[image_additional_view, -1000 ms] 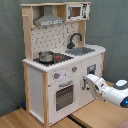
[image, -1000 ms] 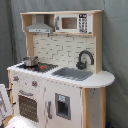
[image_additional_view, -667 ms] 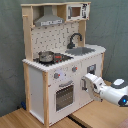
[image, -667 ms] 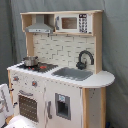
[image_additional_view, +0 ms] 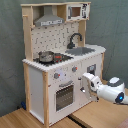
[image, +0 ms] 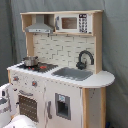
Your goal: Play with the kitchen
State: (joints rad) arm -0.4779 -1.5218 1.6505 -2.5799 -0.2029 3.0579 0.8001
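The kitchen (image: 65,80) is a tall white and light-wood toy, seen in both exterior views. It has a hood (image: 40,25), a microwave (image: 75,22), a black faucet (image: 85,57) over a grey sink (image: 72,73), and a small pot (image: 30,61) on the hob. In the second exterior view the kitchen (image_additional_view: 45,70) fills the left and middle. My gripper (image_additional_view: 86,80) reaches in from the second exterior view's right, close to the white cupboard door beside the windowed oven door (image_additional_view: 64,95). In the first exterior view only part of my white arm (image: 5,107) shows, at the lower left.
A grey curtain (image: 115,45) hangs behind the kitchen. The kitchen stands on a wooden surface (image_additional_view: 30,119). The pot (image_additional_view: 46,56) and the faucet (image_additional_view: 75,39) stand well above the gripper's height.
The gripper has edged slightly closer to the kitchen's front; nothing on the kitchen has moved.
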